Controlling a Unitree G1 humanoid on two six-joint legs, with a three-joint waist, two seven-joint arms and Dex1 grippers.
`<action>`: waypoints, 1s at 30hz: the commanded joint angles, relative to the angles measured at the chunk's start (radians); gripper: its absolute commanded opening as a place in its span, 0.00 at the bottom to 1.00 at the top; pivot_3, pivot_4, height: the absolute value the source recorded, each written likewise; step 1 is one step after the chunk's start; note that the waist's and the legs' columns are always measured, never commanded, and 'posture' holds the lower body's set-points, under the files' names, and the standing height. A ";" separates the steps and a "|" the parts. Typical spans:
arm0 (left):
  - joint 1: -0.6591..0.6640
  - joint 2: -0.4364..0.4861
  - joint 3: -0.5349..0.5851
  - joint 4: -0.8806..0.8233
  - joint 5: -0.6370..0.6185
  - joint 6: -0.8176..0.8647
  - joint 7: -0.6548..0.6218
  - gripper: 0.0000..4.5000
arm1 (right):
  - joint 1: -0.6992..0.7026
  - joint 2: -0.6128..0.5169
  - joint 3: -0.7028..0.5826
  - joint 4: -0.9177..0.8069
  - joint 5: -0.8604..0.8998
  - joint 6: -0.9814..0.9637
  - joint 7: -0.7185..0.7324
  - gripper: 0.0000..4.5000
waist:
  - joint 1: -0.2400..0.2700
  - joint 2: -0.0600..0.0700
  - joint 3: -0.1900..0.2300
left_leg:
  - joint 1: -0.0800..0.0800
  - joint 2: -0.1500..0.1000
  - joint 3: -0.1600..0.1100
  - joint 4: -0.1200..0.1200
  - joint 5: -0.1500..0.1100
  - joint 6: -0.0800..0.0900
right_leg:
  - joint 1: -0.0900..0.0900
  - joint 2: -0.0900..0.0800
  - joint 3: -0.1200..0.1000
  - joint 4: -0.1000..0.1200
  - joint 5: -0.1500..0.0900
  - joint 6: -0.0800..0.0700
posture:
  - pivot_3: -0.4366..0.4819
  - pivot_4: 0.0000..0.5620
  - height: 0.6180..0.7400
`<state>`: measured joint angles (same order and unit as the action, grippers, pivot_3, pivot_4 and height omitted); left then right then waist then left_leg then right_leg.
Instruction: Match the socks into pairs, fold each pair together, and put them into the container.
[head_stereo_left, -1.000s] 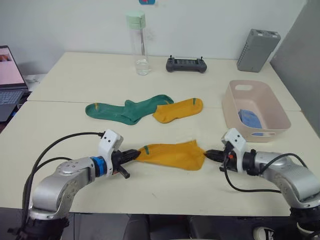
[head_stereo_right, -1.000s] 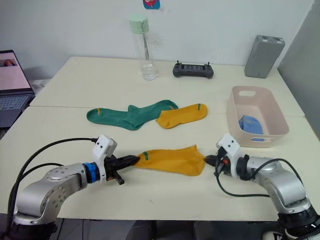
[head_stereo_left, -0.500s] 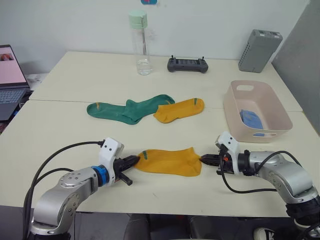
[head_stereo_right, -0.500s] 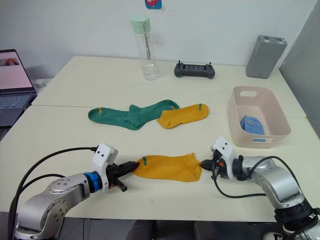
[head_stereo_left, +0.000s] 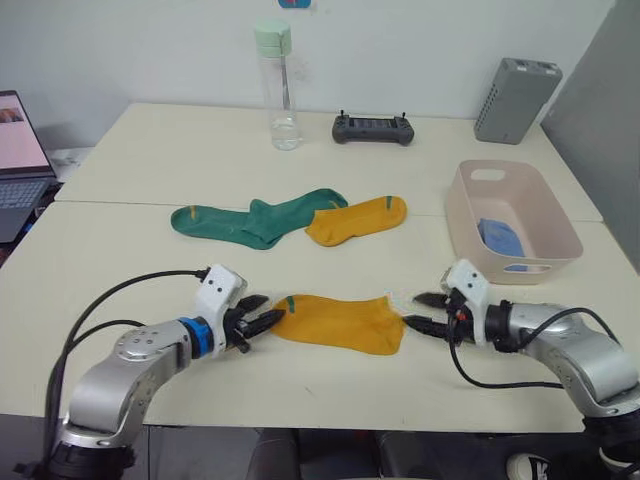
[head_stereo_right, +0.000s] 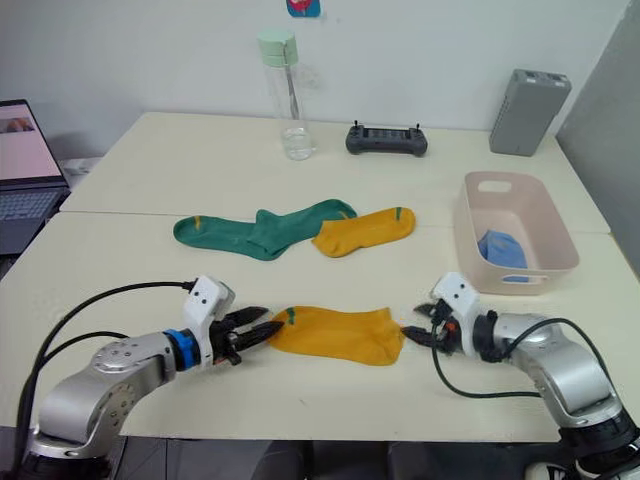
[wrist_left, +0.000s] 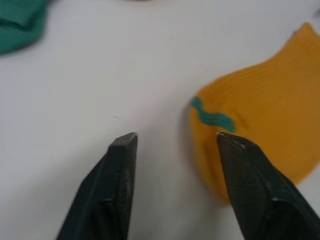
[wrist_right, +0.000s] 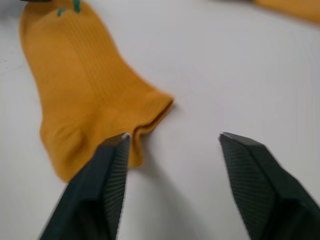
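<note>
Across the cream bench (head_stereo_left: 120, 260) we see a yellow sock (head_stereo_left: 340, 322) lying flat at the front. Our left end effector (head_stereo_left: 265, 318) gapes wide at its green-marked toe; our right end effector (head_stereo_left: 422, 312) gapes wide at its cuff, neither gripping. Beyond this sock lie two green socks (head_stereo_left: 255, 218) and another yellow sock (head_stereo_left: 357, 220), touching. To its right stands the pink tub (head_stereo_left: 540, 215), holding something blue (head_stereo_left: 499, 236).

Even, bright light — wrist views blurred.
</note>
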<state>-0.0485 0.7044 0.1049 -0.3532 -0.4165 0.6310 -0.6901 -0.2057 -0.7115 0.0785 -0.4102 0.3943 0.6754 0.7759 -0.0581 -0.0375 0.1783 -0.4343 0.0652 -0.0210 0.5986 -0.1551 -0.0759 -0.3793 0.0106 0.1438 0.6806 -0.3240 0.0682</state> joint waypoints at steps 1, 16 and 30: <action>-0.107 0.064 -0.062 0.027 0.047 -0.216 -0.193 0.77 | -0.139 0.087 0.068 -0.019 -0.023 -0.117 0.023 0.79 | -0.003 0.000 0.000 | 0.000 0.000 0.000 0.000 0.000 0.000 | 0.000 0.000 0.000 0.000 0.000 0.000 | 0.48 0.27 1.00; -0.235 -0.092 -0.278 0.453 0.269 -0.676 -0.313 0.00 | -0.115 0.167 0.301 0.291 -0.288 -0.480 0.099 0.00 | 0.015 0.000 -0.001 | -0.007 0.000 -0.002 -0.002 0.000 0.000 | -0.006 0.002 -0.001 0.001 0.005 -0.001 | 0.48 0.27 1.00; -0.123 -0.001 -0.169 0.271 0.136 -0.623 -0.378 0.00 | -0.002 0.117 0.146 0.089 -0.114 -0.371 0.143 0.00 | 0.001 0.000 -0.001 | 0.001 0.000 -0.002 0.000 0.000 0.000 | 0.002 0.002 0.000 0.001 0.004 0.005 | 0.48 0.27 1.00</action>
<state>-0.1890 0.6899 -0.0758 -0.0185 -0.2572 -0.0036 -1.0528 -0.2059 -0.5963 0.2219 -0.2848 0.2631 0.2892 0.9152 -0.0573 -0.0373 0.1777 -0.4334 0.0654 -0.0232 0.5983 -0.1550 -0.0760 -0.3772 0.0123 0.1443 0.6817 -0.3198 0.0735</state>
